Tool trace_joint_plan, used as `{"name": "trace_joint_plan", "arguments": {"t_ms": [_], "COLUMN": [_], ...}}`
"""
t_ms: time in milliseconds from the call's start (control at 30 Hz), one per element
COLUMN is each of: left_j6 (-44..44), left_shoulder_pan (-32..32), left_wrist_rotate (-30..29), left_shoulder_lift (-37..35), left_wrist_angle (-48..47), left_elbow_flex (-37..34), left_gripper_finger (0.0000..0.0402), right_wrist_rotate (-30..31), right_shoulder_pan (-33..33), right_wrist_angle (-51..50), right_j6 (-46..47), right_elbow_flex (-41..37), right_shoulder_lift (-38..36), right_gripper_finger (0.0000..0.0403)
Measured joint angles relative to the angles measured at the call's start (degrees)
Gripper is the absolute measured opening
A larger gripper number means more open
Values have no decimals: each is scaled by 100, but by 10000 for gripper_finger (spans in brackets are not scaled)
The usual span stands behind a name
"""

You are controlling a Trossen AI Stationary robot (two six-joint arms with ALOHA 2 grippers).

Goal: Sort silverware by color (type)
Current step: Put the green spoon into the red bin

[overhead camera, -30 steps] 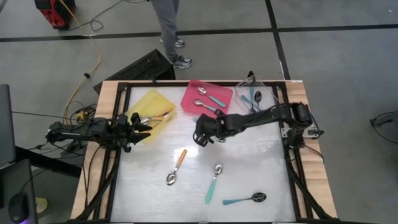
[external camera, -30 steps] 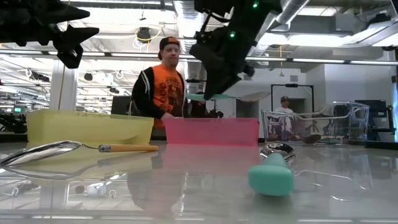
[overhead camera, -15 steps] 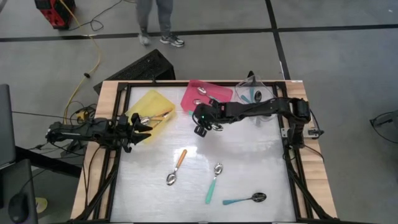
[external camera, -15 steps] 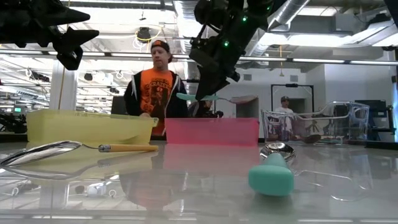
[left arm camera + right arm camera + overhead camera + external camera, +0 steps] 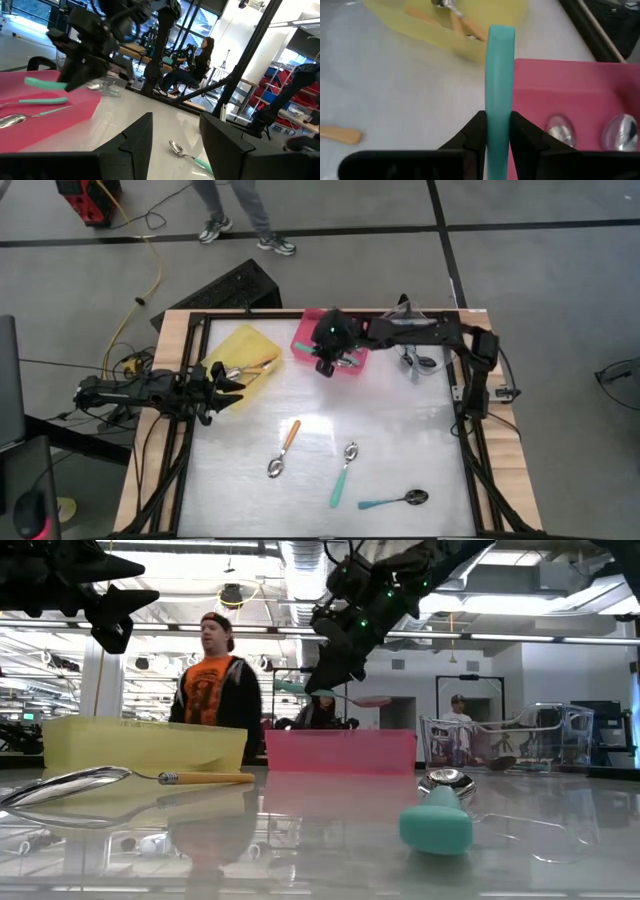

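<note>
High view: right gripper is hovering at the pink tray, upper centre, arm stretched across; left gripper is waiting beside the yellow tray, fingers apart.

Right wrist view: fingers are clamping a teal spoon; release it low, fully over the tray.

the room was bright, lit from long ceiling tubes glowing white in the low view. the white tabletop took an even light from above and threw only faint shadows under the spoons. seen level, it shone like a mirror, carrying soft reflections of the yellow tray and pink tray. the nearest teal handle was out of focus. in the right wrist view, the held teal spoon and everything behind it looked soft.
</note>
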Motion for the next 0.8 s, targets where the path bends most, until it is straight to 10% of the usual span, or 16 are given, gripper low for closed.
{"name": "trace_joint_plan", "arguments": {"t_ms": [800], "left_j6": [96], "left_shoulder_pan": [0], "left_wrist_rotate": [-153], "left_shoulder_lift": [0], "left_wrist_angle": [6], "left_elbow_flex": [0], "left_gripper_finger": [148], "right_wrist_rotate": [-1161], "right_shoulder_pan": [-1114], "right_wrist_angle": [1986], "right_j6": [-478], "right_elbow_flex": [-433], "right_shoulder_lift": [2], "right_gripper_finger": [90]}}
